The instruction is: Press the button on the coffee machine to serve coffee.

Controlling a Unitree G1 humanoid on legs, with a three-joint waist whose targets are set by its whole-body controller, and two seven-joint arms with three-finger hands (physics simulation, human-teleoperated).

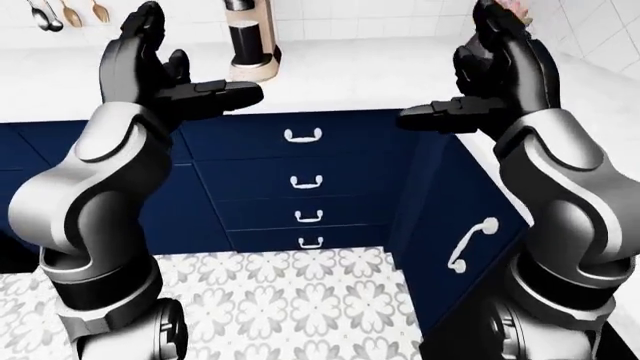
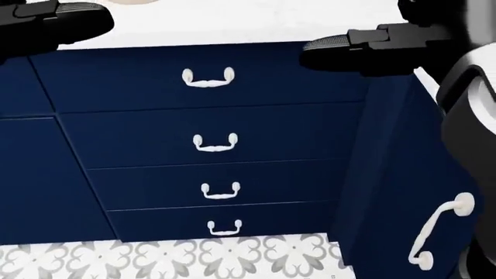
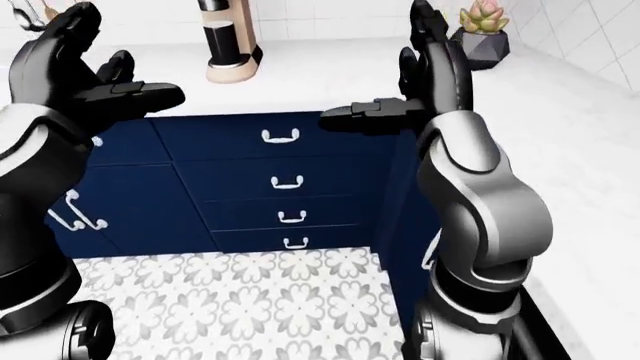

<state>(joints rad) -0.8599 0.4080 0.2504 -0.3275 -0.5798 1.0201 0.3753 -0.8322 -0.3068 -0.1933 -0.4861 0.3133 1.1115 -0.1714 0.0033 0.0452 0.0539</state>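
The coffee machine [image 1: 252,39], beige with a black body, stands on the white counter [image 1: 340,75] at the top middle of the left-eye view; it also shows in the right-eye view [image 3: 228,41]. Its button cannot be made out. My left hand [image 1: 165,71] is raised at the left, fingers spread open and empty, short of the machine. My right hand [image 1: 490,75] is raised at the right, open and empty, well right of the machine.
Navy drawers with white handles [image 2: 209,78] sit below the counter. A navy cabinet side with a handle [image 2: 438,232] juts out at the right. A potted succulent [image 3: 482,30] stands on the counter's right part. Utensils [image 1: 65,13] hang at the top left. Patterned floor tiles [image 1: 290,300] lie below.
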